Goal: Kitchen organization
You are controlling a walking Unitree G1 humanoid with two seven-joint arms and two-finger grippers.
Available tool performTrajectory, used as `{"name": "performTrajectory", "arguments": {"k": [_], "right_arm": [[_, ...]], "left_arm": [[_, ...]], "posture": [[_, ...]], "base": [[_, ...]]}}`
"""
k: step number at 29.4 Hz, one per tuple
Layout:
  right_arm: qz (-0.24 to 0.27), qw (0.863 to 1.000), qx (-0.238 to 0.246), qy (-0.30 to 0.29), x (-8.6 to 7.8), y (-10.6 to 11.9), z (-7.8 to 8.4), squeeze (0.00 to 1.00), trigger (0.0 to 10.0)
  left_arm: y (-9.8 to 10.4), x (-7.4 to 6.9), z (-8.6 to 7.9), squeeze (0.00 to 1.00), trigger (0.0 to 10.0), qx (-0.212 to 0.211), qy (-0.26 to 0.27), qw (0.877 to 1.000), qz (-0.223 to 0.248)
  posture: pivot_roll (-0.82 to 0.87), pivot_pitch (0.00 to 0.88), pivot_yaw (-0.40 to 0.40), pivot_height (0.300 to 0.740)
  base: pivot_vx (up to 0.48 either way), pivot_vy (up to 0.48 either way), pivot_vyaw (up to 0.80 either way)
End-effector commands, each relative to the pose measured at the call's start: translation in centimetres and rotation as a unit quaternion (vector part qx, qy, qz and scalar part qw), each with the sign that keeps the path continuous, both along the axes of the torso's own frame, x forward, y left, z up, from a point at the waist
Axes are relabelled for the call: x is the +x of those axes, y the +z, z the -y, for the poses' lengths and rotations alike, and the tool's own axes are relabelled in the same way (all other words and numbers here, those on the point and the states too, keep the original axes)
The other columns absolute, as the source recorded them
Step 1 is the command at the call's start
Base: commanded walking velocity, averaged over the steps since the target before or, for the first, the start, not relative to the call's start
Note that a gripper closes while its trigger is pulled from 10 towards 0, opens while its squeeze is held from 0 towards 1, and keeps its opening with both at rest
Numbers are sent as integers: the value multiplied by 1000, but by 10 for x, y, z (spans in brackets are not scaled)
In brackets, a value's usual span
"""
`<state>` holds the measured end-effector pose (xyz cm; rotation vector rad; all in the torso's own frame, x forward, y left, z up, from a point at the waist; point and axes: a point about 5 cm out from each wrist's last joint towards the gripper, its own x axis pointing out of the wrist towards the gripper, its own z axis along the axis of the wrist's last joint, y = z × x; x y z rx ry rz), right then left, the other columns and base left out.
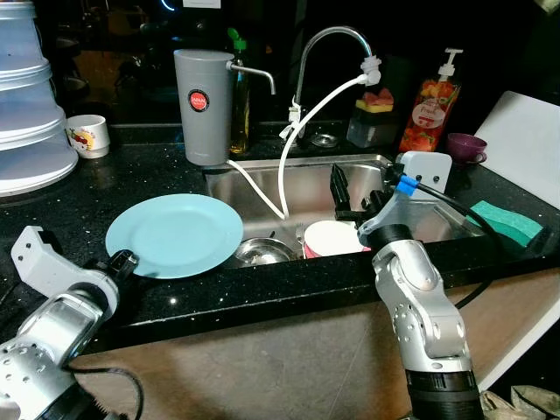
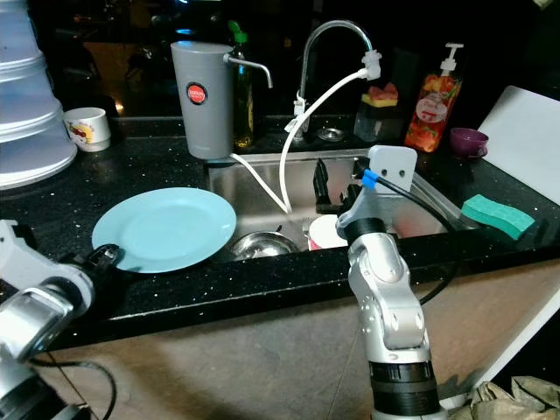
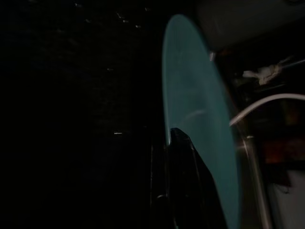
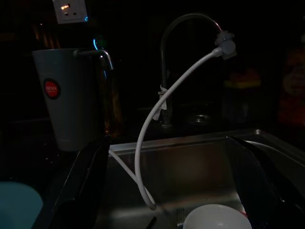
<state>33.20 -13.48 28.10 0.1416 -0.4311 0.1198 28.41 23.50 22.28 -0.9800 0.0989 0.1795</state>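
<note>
A light blue plate [image 1: 175,234] lies on the black counter [image 1: 79,192], its right rim at the steel sink [image 1: 262,179]. My left gripper [image 1: 122,262] is at the plate's front left rim; in the left wrist view one black finger [image 3: 183,162] lies over the plate [image 3: 200,95], so it looks shut on the rim. My right gripper [image 1: 359,201] hangs open over the sink, its fingers [image 4: 81,191] spread wide above a white bowl [image 4: 217,217]. The same white bowl [image 1: 332,238] sits in the sink beside a steel bowl [image 1: 262,252].
A grey water jug [image 1: 203,105], faucet [image 1: 328,44] with a white hose [image 1: 284,166], and soap bottle [image 1: 430,105] line the back. A mug [image 1: 87,136] and stacked white containers [image 1: 26,105] stand left. A purple cup [image 1: 465,147], green sponge [image 1: 506,220] and white board [image 1: 525,131] are right.
</note>
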Motion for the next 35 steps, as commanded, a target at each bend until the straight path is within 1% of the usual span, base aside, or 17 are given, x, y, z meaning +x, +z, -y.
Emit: {"name": "performTrajectory", "arguments": {"k": [1,6,7,8,9,10,11,12,13,16,17,18,22,27,28,33,35], "right_arm": [[-6,1000,1,-8,-1,-2,5,0,10000],[-7,1000,2,-13,0,-1,6,0,10000],[-6,1000,3,-14,0,0,6,0,10000],[-4,1000,13,-10,-1,2,6,0,10000],[-4,1000,26,-5,-1,3,5,0,10000],[-4,1000,26,-5,-1,3,5,0,10000],[-7,999,52,10,-1,5,4,0,10000],[-7,999,52,10,-1,5,4,0,10000],[-10,996,84,28,-2,6,3,0,10000],[-12,971,200,134,-7,16,-5,0,10000],[-12,971,200,134,-7,16,-5,0,10000],[-9,961,223,161,-9,19,-7,0,10000],[44,897,300,321,-36,37,-19,0,10000],[33,892,305,333,-38,34,-24,0,10000],[19,887,316,336,-38,31,-28,0,10000],[1,869,347,353,-40,29,-29,0,10000],[-3,868,348,355,-41,28,-28,0,10000]], "left_arm": [[-16,1,1,0,0,-26,2,999,-34],[-3,5,0,0,0,-43,14,999,9],[4,6,0,0,0,-49,12,998,32],[20,8,2,0,0,-49,-4,995,89],[28,7,4,0,4275,-40,-16,992,115],[28,7,4,0,4275,-40,-16,992,115],[34,7,6,0,10000,-32,-26,990,134],[34,7,6,0,10000,-32,-26,990,134],[46,7,9,0,10000,-16,-45,985,167],[77,3,15,0,10000,6,-105,959,264],[77,3,15,0,10000,6,-105,959,264],[81,2,15,0,10000,8,-116,953,280],[103,-10,25,0,10000,30,-195,908,370],[106,-9,30,0,10000,37,-213,897,385],[108,-7,36,0,10000,39,-227,889,395],[111,2,46,0,10000,30,-243,881,405],[112,5,50,0,10000,23,-250,878,407]], "posture": [[131,88,-59,740],[131,88,-61,740],[131,89,-62,740],[131,86,-62,740],[131,85,-62,740],[131,85,-62,740],[131,85,-62,740],[131,85,-62,740],[130,82,-63,740],[124,75,-59,740],[124,75,-59,740],[124,75,-59,740],[99,66,-58,740],[98,64,-59,740],[98,64,-59,740],[74,52,-54,740],[58,45,-50,740]], "base": [[0,0,0],[0,0,0],[0,0,0],[0,0,0],[0,0,0],[0,0,0],[0,0,0],[0,0,0],[0,0,0],[0,0,0],[0,0,0],[0,0,0],[0,0,0],[0,0,0],[0,0,0],[0,0,0],[0,0,0]]}}
